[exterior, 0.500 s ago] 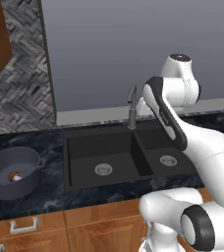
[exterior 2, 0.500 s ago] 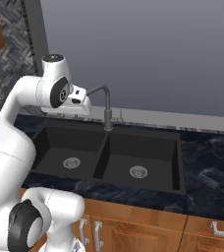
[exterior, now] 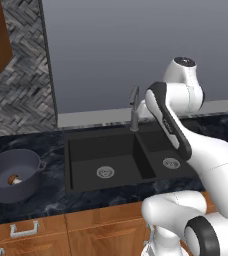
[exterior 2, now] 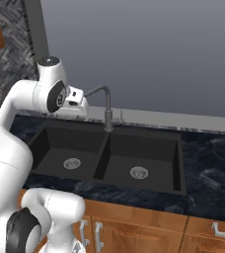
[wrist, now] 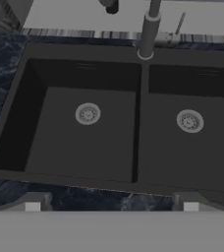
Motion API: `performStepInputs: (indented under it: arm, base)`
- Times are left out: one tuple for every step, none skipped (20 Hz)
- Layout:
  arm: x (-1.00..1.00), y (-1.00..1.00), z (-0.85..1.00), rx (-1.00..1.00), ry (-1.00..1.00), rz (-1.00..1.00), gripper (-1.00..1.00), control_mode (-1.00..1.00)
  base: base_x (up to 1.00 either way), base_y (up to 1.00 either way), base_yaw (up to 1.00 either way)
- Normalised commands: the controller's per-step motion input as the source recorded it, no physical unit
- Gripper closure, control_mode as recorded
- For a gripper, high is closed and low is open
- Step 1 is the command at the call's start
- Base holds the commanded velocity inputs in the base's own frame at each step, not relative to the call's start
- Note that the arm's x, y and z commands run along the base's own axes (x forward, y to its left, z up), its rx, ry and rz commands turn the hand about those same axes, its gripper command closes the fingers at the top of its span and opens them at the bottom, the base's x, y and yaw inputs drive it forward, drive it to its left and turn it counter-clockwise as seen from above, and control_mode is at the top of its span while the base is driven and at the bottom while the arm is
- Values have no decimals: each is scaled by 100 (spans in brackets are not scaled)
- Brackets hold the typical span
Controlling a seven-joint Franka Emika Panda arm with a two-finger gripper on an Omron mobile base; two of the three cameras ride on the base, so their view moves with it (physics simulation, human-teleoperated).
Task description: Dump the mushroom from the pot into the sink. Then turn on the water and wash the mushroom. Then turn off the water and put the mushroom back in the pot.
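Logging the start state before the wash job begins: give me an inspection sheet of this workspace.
Surface: dark marbled counter, dry, no water running.
Job's things: mushroom lies inside the pot, left of the sink; both basins hold nothing but drains; faucet stands behind the divider.
Clutter: nothing seen.
Grippers: gripper above the sink, jaws open, holding nothing.
Cables: nothing seen.
Surroundings: herringbone tile backsplash, wooden cabinets below.

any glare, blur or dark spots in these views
Left base view: sharp, flat light, pot interior shaded yet mushroom legible. Right base view: crisp, no glare on sink. Hand view: soft and hazy, basins dark, drains still readable.
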Motion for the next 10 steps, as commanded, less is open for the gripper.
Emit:
performStepInputs:
  arm:
    - [0,25,-17,11,0,0,-100,-100]
    - [0,31,-16,10,0,2,-100,-100]
    - [0,38,-15,11,0,3,-100,-100]
    - [0,40,-14,13,5,3,-100,-100]
    - [0,44,-14,15,11,3,-100,-100]
    - [0,45,-9,15,12,2,-100,-100]
    - [0,49,-4,9,7,1,-100,-100]
    - [0,50,-4,7,7,1,-100,-100]
    - [0,48,-4,5,7,0,-100,-100]
    - [0,47,-5,1,5,0,-100,-100]
  base:
    - [0,0,0]
    - [0,0,0]
    - [0,0,0]
    - [0,0,0]
    - [0,0,0]
    - [0,0,0]
    - [0,0,0]
    - [0,0,0]
    - [0,0,0]
    - [0,0,0]
